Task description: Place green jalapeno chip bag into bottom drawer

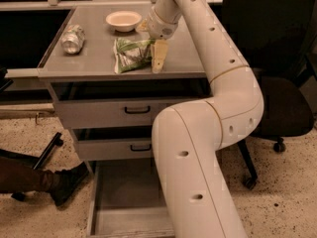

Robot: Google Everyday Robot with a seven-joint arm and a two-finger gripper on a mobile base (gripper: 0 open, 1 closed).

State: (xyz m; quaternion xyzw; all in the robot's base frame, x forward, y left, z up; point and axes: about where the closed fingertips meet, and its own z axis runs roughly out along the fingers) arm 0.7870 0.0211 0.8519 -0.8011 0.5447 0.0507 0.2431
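Note:
The green jalapeno chip bag (130, 54) lies crumpled on the cabinet top, near the front middle. My gripper (150, 48) hangs over the bag's right end, open. One cream finger (158, 57) stands upright on the top, touching the bag's right edge. The other finger is mostly hidden behind the wrist. The bag rests on the top, not lifted. The bottom drawer (124, 202) is pulled out at floor level and shows a plain grey inside. My arm covers its right part.
A crushed silver can (73, 38) lies at the left of the cabinet top (94, 63). A cream bowl (123, 20) stands at the back. Two upper drawers with black handles (137, 110) are shut. A person's leg and shoe (54, 180) lie at the lower left. An office chair (277, 108) stands at the right.

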